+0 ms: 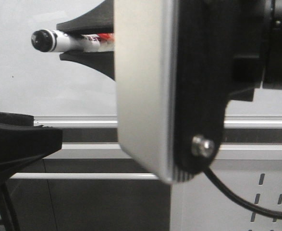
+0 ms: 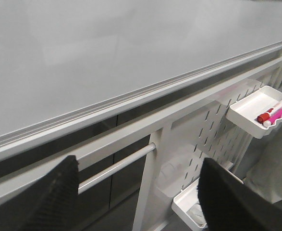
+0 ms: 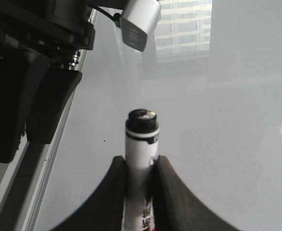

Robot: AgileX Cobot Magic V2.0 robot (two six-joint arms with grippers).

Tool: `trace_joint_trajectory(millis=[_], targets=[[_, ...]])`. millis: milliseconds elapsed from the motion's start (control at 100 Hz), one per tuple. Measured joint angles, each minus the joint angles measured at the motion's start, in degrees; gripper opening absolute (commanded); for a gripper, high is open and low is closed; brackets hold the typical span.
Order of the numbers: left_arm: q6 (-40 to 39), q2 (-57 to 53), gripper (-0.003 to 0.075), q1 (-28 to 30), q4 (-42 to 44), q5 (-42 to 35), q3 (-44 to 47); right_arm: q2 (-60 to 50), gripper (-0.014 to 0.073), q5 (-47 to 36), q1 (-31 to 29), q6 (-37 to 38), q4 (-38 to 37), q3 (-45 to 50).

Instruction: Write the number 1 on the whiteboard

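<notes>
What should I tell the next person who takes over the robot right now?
Right gripper: shut on the marker, tip pointing left along the whiteboard; whether it touches is unclear.
Left gripper: open, holding nothing, low in front of the board's frame.
Whiteboard: no stroke shows on it, only a tiny black speck.
Done: marker picked up and brought to the board.
Left: draw the 1, then lift the marker away.
</notes>
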Motion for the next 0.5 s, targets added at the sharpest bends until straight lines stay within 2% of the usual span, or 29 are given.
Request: trace_joint_trajectory(millis=[360,500], targets=[[0.0,0.0,0.0472,0.0,-0.1,0.0,0.0,0.0,-0.0074,2.0,0.0,-0.2,1.7,-2.6],[0.0,0.0,0.0472,0.0,-0.8,0.0,0.0,0.0,-0.0074,2.5,-1.7,-0.2,2.9,-2.7]])
